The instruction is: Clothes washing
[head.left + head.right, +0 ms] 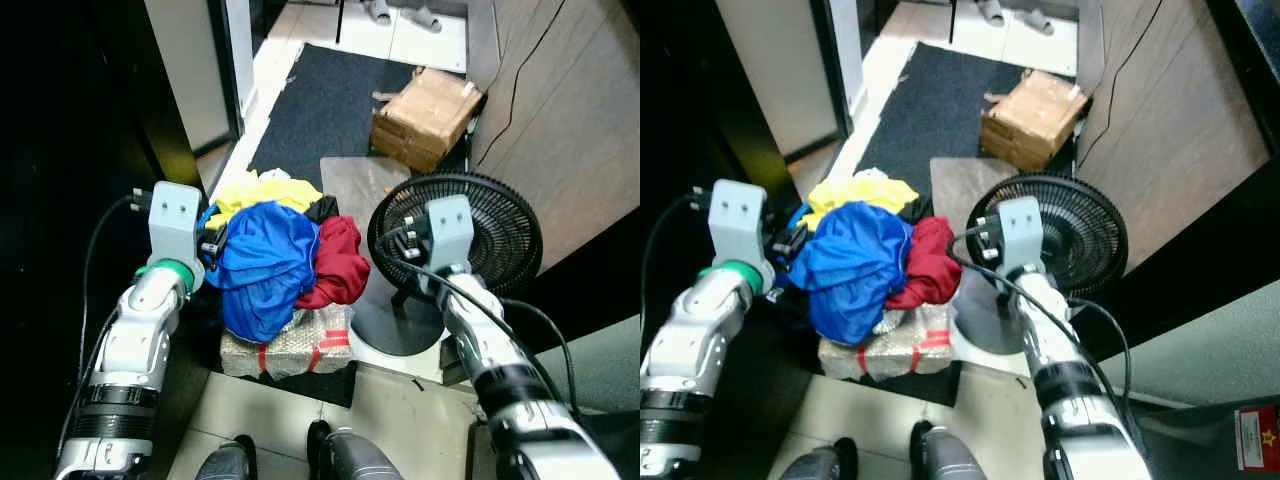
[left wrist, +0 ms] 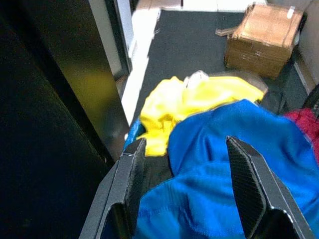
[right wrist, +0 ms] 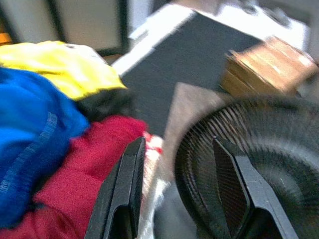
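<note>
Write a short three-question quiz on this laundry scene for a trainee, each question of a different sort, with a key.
1. True or false: the blue garment lies on top of the clothes pile.
2. Multiple choice: what stands just to the robot's right of the pile? A) a bucket B) a black floor fan C) a chair
3. Fill in: the left gripper has its fingers ____ above the blue garment.

Key
1. True; the yellow garment and red garment lie around it.
2. B; the right gripper, also open, hangs over the fan.
3. Open; nothing is held between them.
</note>
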You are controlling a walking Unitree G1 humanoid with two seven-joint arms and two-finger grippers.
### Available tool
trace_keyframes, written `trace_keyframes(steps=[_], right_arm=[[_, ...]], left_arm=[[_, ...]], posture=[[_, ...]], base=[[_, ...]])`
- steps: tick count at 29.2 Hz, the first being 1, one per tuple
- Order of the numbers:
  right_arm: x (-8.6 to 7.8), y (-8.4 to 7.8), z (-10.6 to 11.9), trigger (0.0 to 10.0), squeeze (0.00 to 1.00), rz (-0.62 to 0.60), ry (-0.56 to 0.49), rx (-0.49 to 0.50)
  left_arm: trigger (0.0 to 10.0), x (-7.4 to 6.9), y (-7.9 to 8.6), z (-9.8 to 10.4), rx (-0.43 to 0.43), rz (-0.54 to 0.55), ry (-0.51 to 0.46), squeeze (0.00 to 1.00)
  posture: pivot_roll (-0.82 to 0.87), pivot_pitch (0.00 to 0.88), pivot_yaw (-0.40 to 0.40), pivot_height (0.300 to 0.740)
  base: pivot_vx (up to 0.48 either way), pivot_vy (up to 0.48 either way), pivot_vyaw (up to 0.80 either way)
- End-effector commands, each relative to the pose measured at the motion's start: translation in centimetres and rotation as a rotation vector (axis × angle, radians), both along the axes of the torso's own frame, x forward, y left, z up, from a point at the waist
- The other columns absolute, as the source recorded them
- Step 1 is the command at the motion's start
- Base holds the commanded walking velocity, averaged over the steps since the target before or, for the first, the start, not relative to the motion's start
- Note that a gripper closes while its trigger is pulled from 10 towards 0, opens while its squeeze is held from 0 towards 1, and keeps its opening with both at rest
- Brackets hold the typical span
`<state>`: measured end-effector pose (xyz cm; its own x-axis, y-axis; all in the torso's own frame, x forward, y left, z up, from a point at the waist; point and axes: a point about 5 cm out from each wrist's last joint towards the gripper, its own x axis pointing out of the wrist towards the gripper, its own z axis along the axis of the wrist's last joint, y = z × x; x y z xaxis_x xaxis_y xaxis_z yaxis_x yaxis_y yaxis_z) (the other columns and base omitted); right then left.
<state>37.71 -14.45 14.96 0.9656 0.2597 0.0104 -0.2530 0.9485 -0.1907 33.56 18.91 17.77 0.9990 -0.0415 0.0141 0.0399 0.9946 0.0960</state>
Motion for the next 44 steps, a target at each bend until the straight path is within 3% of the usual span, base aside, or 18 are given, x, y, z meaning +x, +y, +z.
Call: trace_keyframes(steps=[1, 8, 12, 16, 21, 24, 26, 30, 31, 32, 33, 35, 37, 41, 44], right_arm=[[-0.5, 1.1, -1.6, 10.0, 0.00, 0.085, 0.047, -0.062], [-0.5, 2.0, -1.5, 10.0, 0.00, 0.137, 0.050, -0.066], [-0.3, 1.1, -1.2, 10.0, 0.00, 0.092, 0.045, -0.009], [0.1, 0.7, -0.9, 10.0, 0.00, 0.070, 0.035, -0.017], [1.5, 1.2, 1.8, 10.0, 0.00, 0.057, -0.021, 0.045], [1.6, 1.2, 2.0, 10.0, 0.00, 0.055, -0.034, 0.056], [0.9, -1.2, 0.6, 10.0, 0.00, -0.027, -0.014, 0.057], [0.8, -1.5, 0.3, 10.0, 0.00, -0.040, -0.011, 0.057], [0.5, -2.2, 0.1, 10.0, 0.00, -0.062, -0.014, 0.058], [0.5, -2.2, 0.1, 10.0, 0.00, -0.062, -0.014, 0.058], [0.2, -3.6, 0.1, 10.0, 0.00, -0.100, -0.037, 0.053], [0.2, -3.6, 0.1, 10.0, 0.00, -0.100, -0.037, 0.053], [0.0, -4.8, 0.6, 10.0, 0.00, -0.133, -0.067, 0.047], [-0.3, -5.7, 0.7, 10.0, 0.00, -0.159, -0.084, 0.047], [-0.5, -5.8, 0.6, 10.0, 0.00, -0.164, -0.086, 0.046]], left_arm=[[10.0, -0.6, 0.6, -0.3, 0.003, 0.014, -0.001, 0.00], [10.0, -0.8, 1.0, 0.1, 0.016, 0.031, -0.011, 0.00], [10.0, -0.3, 1.0, 0.9, 0.026, 0.038, -0.039, 0.00], [10.0, -0.1, 1.0, 1.2, 0.049, 0.038, -0.052, 0.00], [10.0, -0.3, 1.5, 2.1, 0.035, 0.059, -0.082, 0.00], [10.0, -1.0, 1.1, 2.0, 0.030, 0.010, -0.058, 0.00], [10.0, -1.2, 0.4, 1.6, 0.077, -0.072, -0.020, 0.00], [10.0, -1.2, 0.4, 1.5, 0.081, -0.080, -0.016, 0.00], [10.0, -0.2, 0.5, 0.8, 0.063, -0.070, 0.008, 0.00], [10.0, -0.2, 0.5, 0.8, 0.063, -0.070, 0.008, 0.00], [10.0, 2.2, -0.3, -1.2, 0.056, -0.061, 0.065, 0.00], [10.0, 2.2, -0.3, -1.2, 0.056, -0.061, 0.065, 0.00], [10.0, 3.9, -2.4, -2.2, 0.069, -0.091, 0.102, 0.00], [10.0, 4.5, -4.3, -3.1, 0.089, -0.139, 0.152, 0.00], [10.0, 4.5, -4.7, -3.5, 0.108, -0.154, 0.174, 0.00]], posture=[[0.08, 0.264, -0.008, 0.740], [0.08, 0.260, -0.011, 0.740], [0.07, 0.245, -0.017, 0.740], [0.07, 0.232, -0.025, 0.740], [0.11, 0.194, -0.065, 0.740], [0.11, 0.187, -0.063, 0.740], [0.10, 0.182, -0.040, 0.740], [0.10, 0.182, -0.040, 0.740], [0.03, 0.180, -0.004, 0.740], [0.03, 0.180, -0.004, 0.740], [-0.03, 0.182, 0.015, 0.740], [-0.03, 0.182, 0.015, 0.740], [-0.07, 0.191, 0.037, 0.740], [-0.08, 0.204, 0.051, 0.740], [-0.08, 0.206, 0.052, 0.740]], base=[[0.000, 0.000, 0.00], [0.000, 0.000, 0.00], [0.000, 0.000, 0.00], [0.000, 0.000, 0.00], [0.000, 0.000, 0.00], [0.000, 0.000, 0.00], [0.000, 0.000, 0.00], [0.000, 0.000, 0.00], [0.000, 0.000, 0.00], [0.000, 0.000, 0.00], [0.000, 0.000, 0.00], [0.000, 0.000, 0.00], [0.000, 0.000, 0.00], [0.000, 0.000, 0.00], [0.000, 0.000, 0.00]])
